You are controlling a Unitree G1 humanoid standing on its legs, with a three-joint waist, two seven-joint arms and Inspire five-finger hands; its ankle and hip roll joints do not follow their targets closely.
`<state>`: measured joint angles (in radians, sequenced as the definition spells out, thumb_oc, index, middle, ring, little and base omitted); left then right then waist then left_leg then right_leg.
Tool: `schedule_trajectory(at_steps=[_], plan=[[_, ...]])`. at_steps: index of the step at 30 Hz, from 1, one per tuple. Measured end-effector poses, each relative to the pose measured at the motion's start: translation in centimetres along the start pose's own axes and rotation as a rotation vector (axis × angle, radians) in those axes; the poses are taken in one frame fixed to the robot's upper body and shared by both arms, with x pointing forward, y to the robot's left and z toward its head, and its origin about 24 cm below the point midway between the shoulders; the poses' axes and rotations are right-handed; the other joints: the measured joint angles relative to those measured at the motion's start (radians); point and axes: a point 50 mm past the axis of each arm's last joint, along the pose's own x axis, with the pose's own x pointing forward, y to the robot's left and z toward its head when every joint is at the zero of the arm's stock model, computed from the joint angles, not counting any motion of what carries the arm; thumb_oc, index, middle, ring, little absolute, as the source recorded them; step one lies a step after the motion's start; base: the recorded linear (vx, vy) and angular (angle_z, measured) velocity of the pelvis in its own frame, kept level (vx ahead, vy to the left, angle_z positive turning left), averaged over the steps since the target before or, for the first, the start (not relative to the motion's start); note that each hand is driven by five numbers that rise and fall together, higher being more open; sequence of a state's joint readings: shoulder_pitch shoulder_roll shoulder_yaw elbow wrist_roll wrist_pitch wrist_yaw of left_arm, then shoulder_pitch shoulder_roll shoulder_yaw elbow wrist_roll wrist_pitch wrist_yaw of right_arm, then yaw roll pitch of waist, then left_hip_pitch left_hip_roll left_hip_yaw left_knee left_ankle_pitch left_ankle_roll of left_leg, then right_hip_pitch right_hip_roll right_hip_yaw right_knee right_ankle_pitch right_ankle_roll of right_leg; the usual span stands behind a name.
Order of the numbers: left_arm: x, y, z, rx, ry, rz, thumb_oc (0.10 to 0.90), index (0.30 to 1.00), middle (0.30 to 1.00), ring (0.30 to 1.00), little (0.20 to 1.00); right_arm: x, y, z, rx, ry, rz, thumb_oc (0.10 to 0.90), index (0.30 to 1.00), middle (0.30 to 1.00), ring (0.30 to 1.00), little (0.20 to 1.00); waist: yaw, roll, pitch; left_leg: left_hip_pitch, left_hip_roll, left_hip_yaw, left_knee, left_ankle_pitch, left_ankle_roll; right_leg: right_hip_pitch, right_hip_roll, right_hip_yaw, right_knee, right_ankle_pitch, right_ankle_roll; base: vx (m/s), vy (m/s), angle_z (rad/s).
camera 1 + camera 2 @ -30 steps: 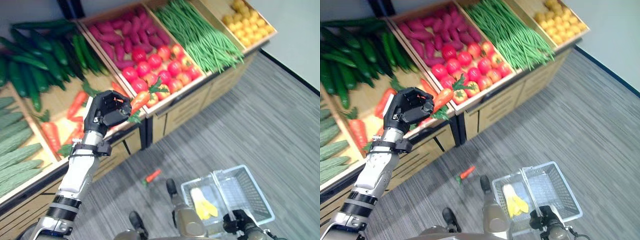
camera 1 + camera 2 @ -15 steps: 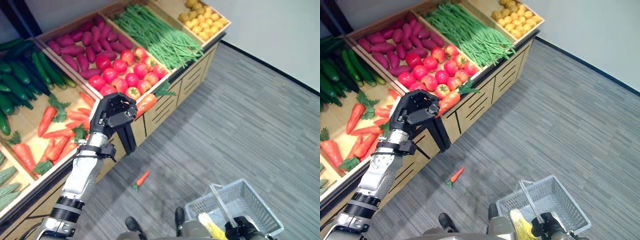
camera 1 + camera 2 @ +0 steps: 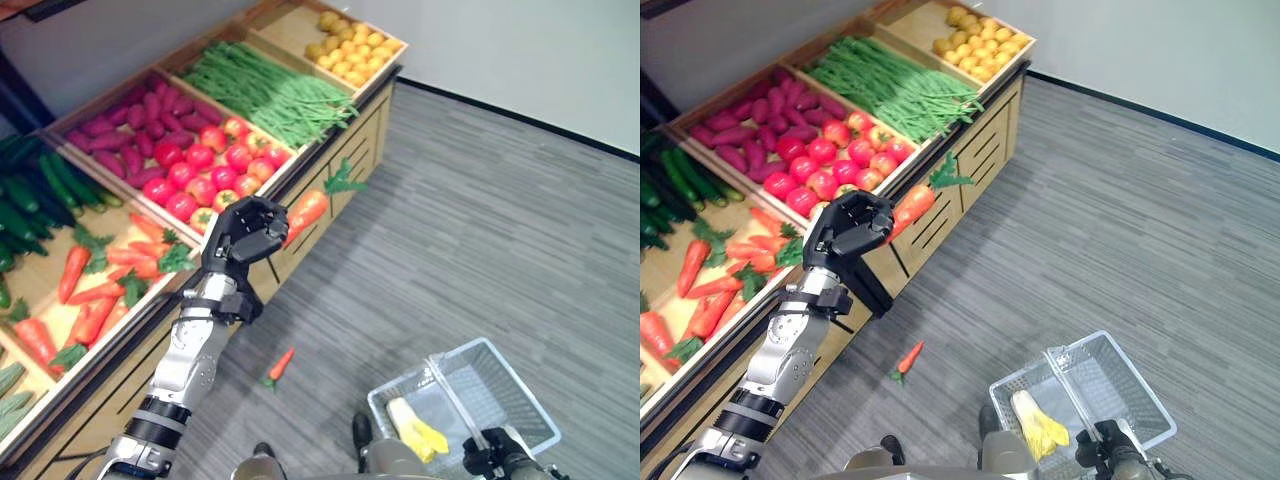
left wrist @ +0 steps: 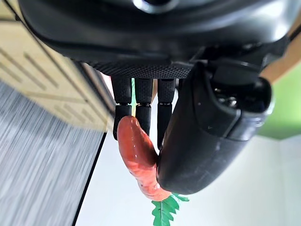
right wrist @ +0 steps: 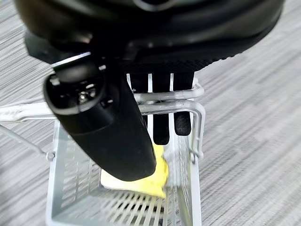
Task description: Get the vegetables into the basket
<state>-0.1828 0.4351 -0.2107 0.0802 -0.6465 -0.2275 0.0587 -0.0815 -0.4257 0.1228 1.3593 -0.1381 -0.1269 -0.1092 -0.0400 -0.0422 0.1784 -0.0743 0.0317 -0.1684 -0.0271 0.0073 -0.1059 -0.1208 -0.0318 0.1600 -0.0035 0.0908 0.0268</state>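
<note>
My left robot hand [image 3: 243, 231] is curled round a smooth, glossy orange carrot [image 3: 307, 209] with a flat green leafy top, held up beside the wooden produce stand [image 3: 345, 150]. My right robot hand [image 5: 141, 117] grips the wire handle of the grey mesh basket [image 3: 520, 400], hanging above the carpeted floor, holding something yellow [image 3: 415, 427].

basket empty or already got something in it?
Not empty. The basket, held by the right hand, has one yellow item inside. The carrot is in the left hand, outside it.
</note>
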Motion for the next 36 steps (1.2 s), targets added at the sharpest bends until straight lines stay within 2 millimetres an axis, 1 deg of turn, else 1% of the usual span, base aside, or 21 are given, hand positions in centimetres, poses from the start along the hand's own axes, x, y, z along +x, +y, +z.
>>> schedule_trajectory(at_steps=[1, 4, 5, 6, 7, 11, 13, 15, 16, 17, 18, 19, 20, 21, 22, 23, 24, 25, 28, 29, 36], plan=[[0.0, 0.1, 0.0, 0.000, -0.001, 0.004, 0.400, 0.300, 0.300, 0.300, 0.300, 0.1, -0.1, 0.3, -0.001, -0.008, -0.002, 0.400, 0.300, 0.300, 0.300, 0.300, 0.000, 0.005, 0.004, -0.014, 0.003, 0.003, -0.010, 0.004, 0.007, -0.001, 0.013, 0.018, -0.007, 0.005, -0.008, 0.09, 0.324, -0.75], [0.1, 0.1, 0.0, 0.001, -0.002, 0.006, 0.400, 0.300, 0.300, 0.300, 0.300, 0.1, -0.2, 0.8, -0.001, -0.022, -0.005, 0.400, 0.300, 0.300, 0.300, 0.300, -0.018, 0.009, 0.008, -0.053, 0.005, 0.021, 0.030, 0.006, 0.009, 0.004, 0.019, 0.017, -0.019, 0.007, -0.005, 0.07, 0.381, -0.60], [0.2, -0.1, 0.3, 0.000, -0.016, -0.007, 0.400, 0.300, 0.300, 0.300, 0.300, -0.4, 0.3, -1.7, -0.011, 0.038, 0.004, 0.400, 0.300, 0.300, 0.300, 0.300, -0.041, 0.019, 0.043, -0.049, -0.016, 0.164, 0.062, 0.016, 0.086, -0.017, -0.006, 0.056, -0.014, 0.002, 0.019, 0.02, 0.339, -1.41], [0.2, 0.0, 0.3, 0.005, -0.014, -0.006, 0.400, 0.300, 0.300, 0.300, 0.300, -0.5, 0.6, -2.2, -0.009, 0.049, 0.010, 0.400, 0.300, 0.300, 0.300, 0.300, -0.051, 0.017, 0.043, -0.037, -0.031, 0.193, 0.039, 0.029, 0.103, -0.026, -0.023, 0.065, -0.016, 0.003, 0.028, 0.01, 0.315, -1.70], [0.0, 0.3, 0.3, 0.014, -0.010, -0.003, 0.400, 0.300, 0.300, 0.300, 0.300, -0.7, 0.7, -2.5, -0.002, 0.056, 0.012, 0.400, 0.300, 0.300, 0.300, 0.300, -0.048, 0.019, 0.044, -0.017, -0.038, 0.247, 0.000, 0.054, 0.119, -0.042, -0.041, 0.086, -0.002, 0.016, 0.061, -0.01, 0.133, -0.72], [-0.1, 0.7, 0.4, 0.029, -0.008, 0.002, 0.400, 0.300, 0.300, 0.300, 0.300, -1.0, 2.1, -3.2, 0.034, 0.070, 0.039, 0.400, 0.300, 0.300, 0.300, 0.300, -0.065, 0.013, 0.047, 0.019, -0.084, 0.320, -0.042, 0.056, 0.147, -0.059, -0.084, 0.114, -0.003, 0.051, 0.101, -0.01, 0.177, -0.50], [-0.3, 0.8, 0.3, 0.033, -0.002, -0.004, 0.400, 0.300, 0.300, 0.300, 0.300, -1.2, 2.5, -3.3, 0.039, 0.072, 0.051, 0.400, 0.300, 0.300, 0.300, 0.300, -0.071, 0.011, 0.047, 0.034, -0.092, 0.352, -0.043, 0.047, 0.159, -0.059, -0.084, 0.131, 0.001, 0.059, 0.108, -0.02, 0.141, -0.40], [-0.4, 0.9, 0.2, 0.037, 0.002, -0.003, 0.400, 0.300, 0.300, 0.300, 0.300, -1.1, 2.5, -3.2, 0.040, 0.064, 0.052, 0.400, 0.300, 0.300, 0.300, 0.300, -0.077, 0.006, 0.049, 0.056, -0.097, 0.374, -0.051, 0.042, 0.158, -0.054, -0.083, 0.141, 0.003, 0.066, 0.116, -0.06, 0.074, -0.54], [-0.4, 1.3, 0.5, 0.053, -0.001, -0.001, 0.400, 0.300, 0.300, 0.300, 0.300, -0.9, 2.4, -2.2, 0.045, 0.033, 0.049, 0.400, 0.300, 0.300, 0.300, 0.300, -0.073, -0.004, 0.054, 0.069, -0.092, 0.420, -0.052, 0.047, 0.165, -0.061, -0.073, 0.149, -0.006, 0.100, 0.129, -0.11, 0.109, -0.79], [-0.4, 1.7, 0.7, 0.071, -0.001, 0.004, 0.400, 0.300, 0.300, 0.300, 0.300, -0.7, 2.3, -1.3, 0.049, 0.010, 0.048, 0.400, 0.300, 0.300, 0.300, 0.300, -0.070, -0.010, 0.054, 0.066, -0.086, 0.443, -0.052, 0.038, 0.168, -0.067, -0.076, 0.132, -0.018, 0.118, 0.130, -0.11, 0.086, -0.68], [-0.3, 1.7, 0.7, 0.073, -0.001, -0.001, 0.400, 0.300, 0.300, 0.300, 0.300, -0.7, 2.5, -1.3, 0.050, 0.011, 0.050, 0.400, 0.300, 0.300, 0.300, 0.300, -0.073, -0.016, 0.052, 0.067, -0.086, 0.463, -0.047, 0.043, 0.175, -0.071, -0.076, 0.059, -0.025, 0.126, 0.120, -0.12, 0.104, -0.82], [-0.7, 2.5, 0.9, 0.116, 0.011, -0.002, 0.400, 0.300, 0.300, 0.300, 0.300, -0.7, 3.0, -0.9, 0.057, 0.007, 0.066, 0.400, 0.300, 0.300, 0.300, 0.300, -0.035, -0.036, 0.055, 0.081, -0.067, 0.514, -0.045, 0.038, 0.182, -0.076, -0.087, -0.177, -0.038, 0.109, 0.075, -0.06, 0.051, -0.69], [-0.9, 2.9, 0.8, 0.126, 0.022, 0.014, 0.400, 0.300, 0.300, 0.300, 0.300, -0.6, 2.9, -0.6, 0.063, 0.000, 0.062, 0.400, 0.300, 0.300, 0.300, 0.300, -0.029, -0.023, 0.061, 0.084, -0.054, 0.525, -0.045, 0.038, 0.183, -0.083, -0.100, -0.283, -0.003, 0.059, 0.013, -0.04, 0.032, -0.76], [-1.3, 3.2, 0.5, 0.121, 0.032, 0.033, 0.400, 0.300, 0.300, 0.300, 0.300, -0.4, 2.6, -0.2, 0.070, -0.006, 0.050, 0.400, 0.300, 0.300, 0.300, 0.300, -0.030, 0.002, 0.061, 0.084, -0.025, 0.540, -0.044, 0.037, 0.182, -0.098, -0.107, -0.304, 0.079, 0.025, 0.047, -0.03, 0.015, -0.60], [-1.8, 3.4, 0.2, 0.121, 0.044, 0.048, 0.400, 0.300, 0.300, 0.300, 0.300, -0.5, 2.3, -0.9, 0.072, 0.035, 0.040, 0.400, 0.300, 0.300, 0.300, 0.300, 0.003, 0.023, 0.051, 0.097, 0.013, 0.563, -0.042, 0.033, 0.173, -0.109, -0.123, -0.326, 0.233, -0.030, 0.088, 0.01, -0.038, -0.55], [-2.0, 3.7, 0.3, 0.130, 0.048, 0.054, 0.400, 0.300, 0.300, 0.300, 0.300, -0.6, 2.4, -1.4, 0.073, 0.041, 0.042, 0.400, 0.300, 0.300, 0.300, 0.300, 0.015, 0.011, 0.043, 0.108, 0.019, 0.567, -0.039, 0.023, 0.158, -0.068, -0.145, -0.317, 0.242, -0.039, 0.106, 0.05, -0.060, -0.48], [-2.0, 4.0, 0.4, 0.142, 0.049, 0.056, 0.400, 0.300, 0.300, 0.300, 0.300, -0.7, 2.4, -1.5, 0.073, 0.042, 0.041, 0.400, 0.300, 0.300, 0.300, 0.300, 0.020, -0.007, 0.032, 0.112, 0.012, 0.567, -0.037, 0.026, 0.137, -0.027, -0.159, -0.284, 0.195, -0.052, 0.128, 0.06, -0.092, -0.24], [-2.0, 4.1, 0.5, 0.144, 0.049, 0.060, 0.400, 0.300, 0.300, 0.300, 0.300, -0.6, 1.9, -1.5, 0.069, 0.041, 0.029, 0.400, 0.300, 0.300, 0.300, 0.300, 0.023, -0.011, 0.029, 0.120, 0.013, 0.574, -0.043, 0.033, 0.126, 0.006, -0.153, -0.288, 0.142, -0.060, 0.126, 0.06, -0.096, -0.20], [-2.1, 3.6, 0.1, 0.124, 0.059, 0.032, 0.400, 0.300, 0.300, 0.300, 0.300, -0.2, -0.2, -0.8, 0.055, 0.013, -0.024, 0.400, 0.300, 0.300, 0.300, 0.300, 0.018, 0.017, 0.012, 0.137, 0.035, 0.586, -0.045, 0.043, 0.109, 0.052, -0.121, -0.267, 0.061, -0.054, 0.118, 0.06, -0.164, -0.22], [-2.1, 3.3, -0.1, 0.110, 0.057, 0.019, 0.400, 0.300, 0.300, 0.300, 0.300, -0.1, -1.2, -0.2, 0.050, -0.014, -0.050, 0.400, 0.300, 0.300, 0.300, 0.300, 0.013, 0.030, 0.002, 0.137, 0.052, 0.589, -0.044, 0.046, 0.096, 0.063, -0.100, -0.264, 0.033, -0.043, 0.102, 0.05, -0.197, -0.15], [-2.2, 2.7, -0.7, 0.097, 0.080, -0.002, 0.400, 0.300, 0.300, 0.300, 0.300, 0.1, -2.1, 3.3, 0.027, -0.153, -0.073, 0.400, 0.300, 0.300, 0.300, 0.300, 0.010, 0.030, -0.012, 0.136, 0.084, 0.611, -0.054, 0.068, 0.063, 0.093, -0.057, -0.234, -0.083, 0.025, 0.067, 0.01, -0.149, -0.16]])
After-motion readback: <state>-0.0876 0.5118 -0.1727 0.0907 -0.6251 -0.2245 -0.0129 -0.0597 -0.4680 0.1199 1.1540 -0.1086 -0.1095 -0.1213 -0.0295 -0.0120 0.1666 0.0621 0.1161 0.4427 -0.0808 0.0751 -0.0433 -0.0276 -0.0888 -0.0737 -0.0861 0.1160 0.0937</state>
